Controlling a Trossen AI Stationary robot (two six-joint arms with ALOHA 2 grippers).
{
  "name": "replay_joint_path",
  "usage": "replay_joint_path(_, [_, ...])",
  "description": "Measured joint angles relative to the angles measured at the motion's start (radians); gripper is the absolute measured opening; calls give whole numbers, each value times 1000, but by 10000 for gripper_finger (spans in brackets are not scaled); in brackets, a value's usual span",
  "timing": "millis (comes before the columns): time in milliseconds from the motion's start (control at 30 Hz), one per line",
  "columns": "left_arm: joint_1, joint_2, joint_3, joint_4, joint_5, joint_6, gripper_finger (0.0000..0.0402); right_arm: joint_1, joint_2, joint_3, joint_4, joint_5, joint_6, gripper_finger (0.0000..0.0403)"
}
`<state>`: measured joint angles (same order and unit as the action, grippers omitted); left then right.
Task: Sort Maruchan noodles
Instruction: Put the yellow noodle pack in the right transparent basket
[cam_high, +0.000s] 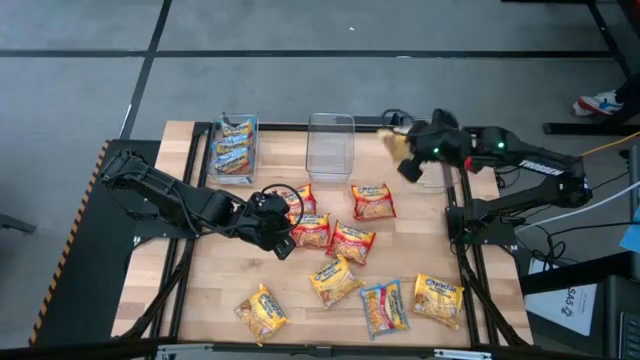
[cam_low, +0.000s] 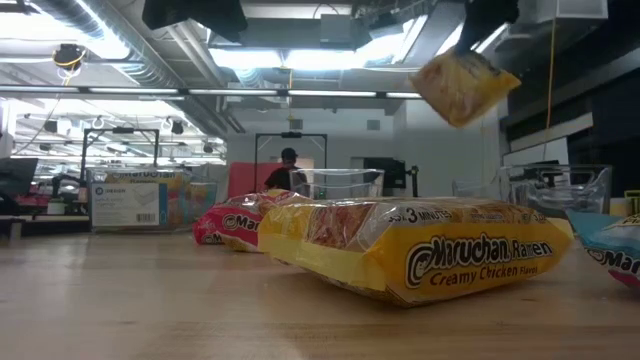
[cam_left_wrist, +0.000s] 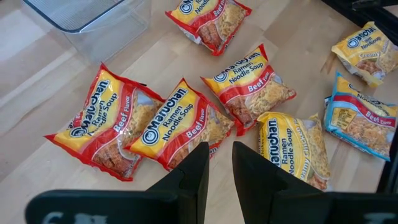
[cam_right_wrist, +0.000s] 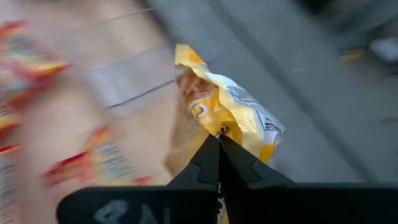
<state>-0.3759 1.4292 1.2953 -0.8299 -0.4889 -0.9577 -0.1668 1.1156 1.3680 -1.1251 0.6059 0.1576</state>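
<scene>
Maruchan packets lie scattered flat on the wooden table: red ones in the middle, yellow ones and a blue one toward the near edge. More blue packets fill the far-left clear bin. My left gripper hovers over the red packets, open by a narrow gap with nothing between the fingers. My right gripper is up near the far edge, right of the middle bin, shut on a yellow packet. My right gripper pinches the yellow packet by one edge between its two shut fingers. The packet is lifted clear of the table and hangs tilted below the gripper, with its upper corner toward the fingers.
An empty clear bin stands at the far edge in the middle, and another clear bin is at the far right, mostly under the right arm. A black frame borders the table. Bare wood shows at the near left.
</scene>
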Motion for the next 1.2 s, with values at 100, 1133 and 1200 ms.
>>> replay_joint_path(100, [0, 0, 0, 0, 0, 0, 65, -60, 0, 26, 1, 79, -72, 0])
replay_joint_path(1133, [0, 0, 0, -55, -1, 1, 65, -789, 327, -90, 36, -167, -905, 0])
replay_joint_path(1200, [0, 0, 0, -59, -1, 1, 65, -788, 328, -89, 48, -166, -899, 0])
